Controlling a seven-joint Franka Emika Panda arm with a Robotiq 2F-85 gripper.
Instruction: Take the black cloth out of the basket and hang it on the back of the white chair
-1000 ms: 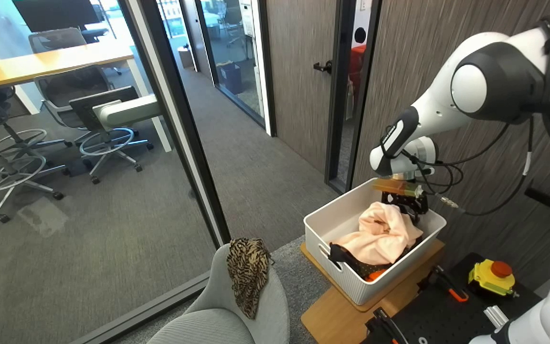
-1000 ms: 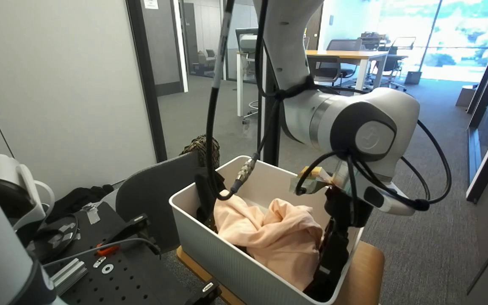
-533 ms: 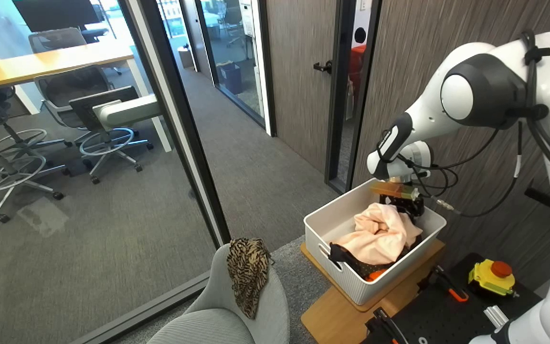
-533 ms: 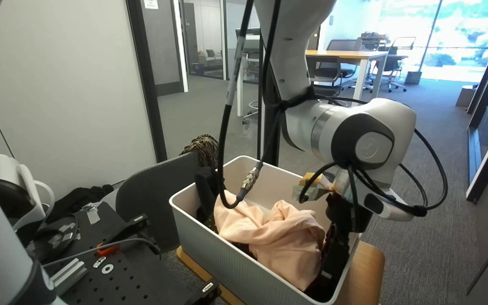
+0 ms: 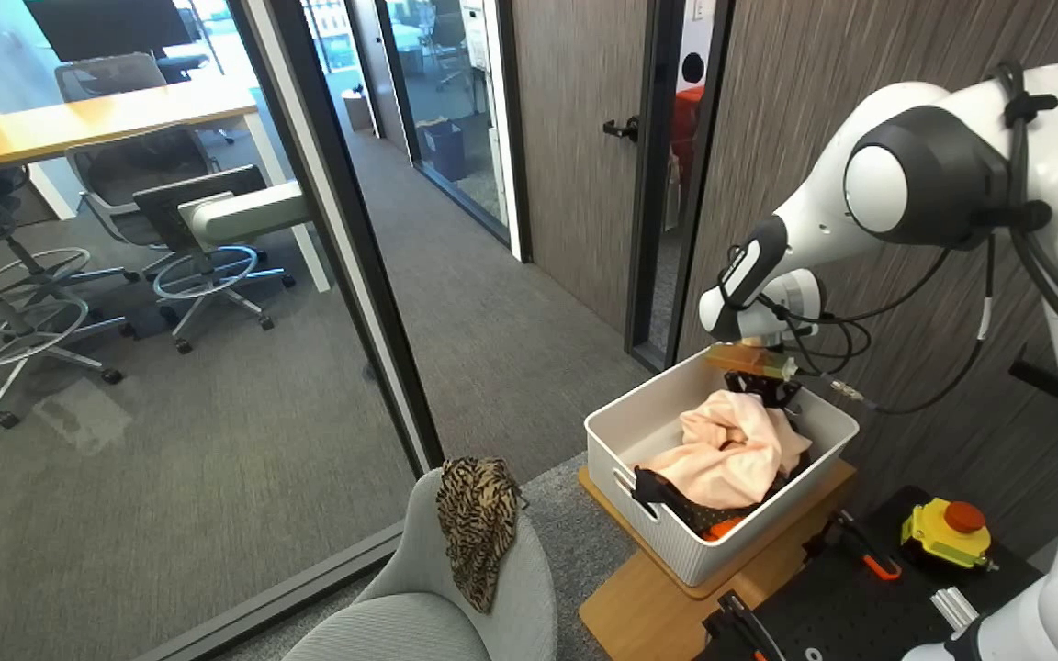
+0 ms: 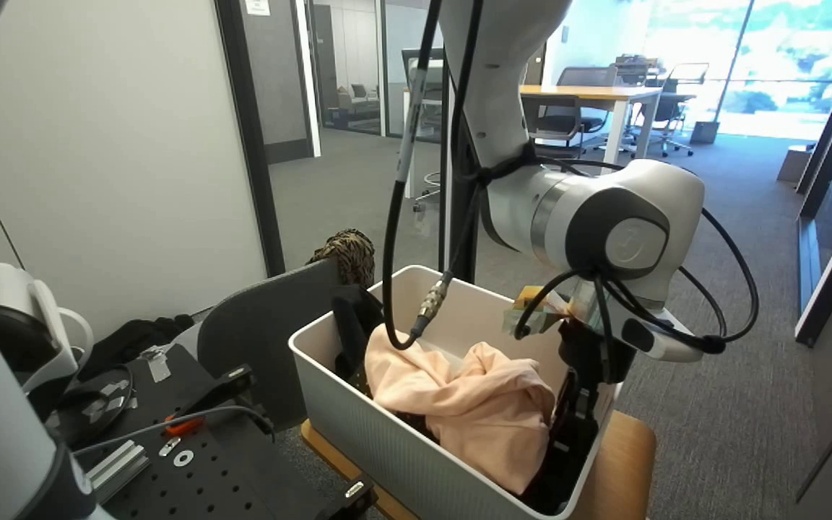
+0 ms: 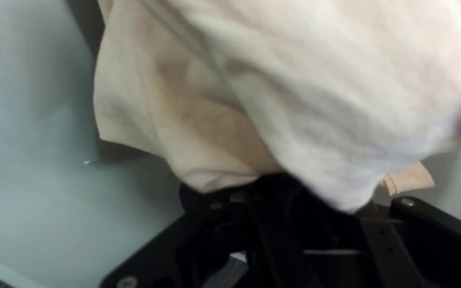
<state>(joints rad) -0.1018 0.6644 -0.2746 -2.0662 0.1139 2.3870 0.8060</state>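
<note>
Chair [image 5: 529,592]: pale grey, presumably the white one meant; near the basket [image 5: 667,542]. A print cloth [image 5: 478,532] drapes part of its back, so the bare stretch of top edge beside that looks the better place to hang.

Basket: open-topped and deep enough, I judge, to snag a trailing hem; a high, straight lift seems wise.

Peach cloth [image 6: 459,404]: heaped loosely over much of the black cloth [image 5: 662,488]; soft, rumpled, likely to drag along when anything beneath is pulled.

Black cloth: in the basket, partly under the peach cloth. A flap shows at the end nearest the chair, and a dotted dark stretch lies lower; whether both are one piece, I cannot tell. It should be light and limp, not fragile, perhaps a little slick. Best hold: that uncovered flap, pinched deep enough to gather several folds.

Gripper [image 6: 576,422]: hangs inside the basket at the end away from the chair, against the peach cloth. In the wrist view that cloth hides its tips, so though it is fairly narrow and closing, whether it is holding fabric, I cannot tell.

Orange bit [image 5: 724,528]: beside the dotted stretch; a careless pinch there might bring it up too.
</note>
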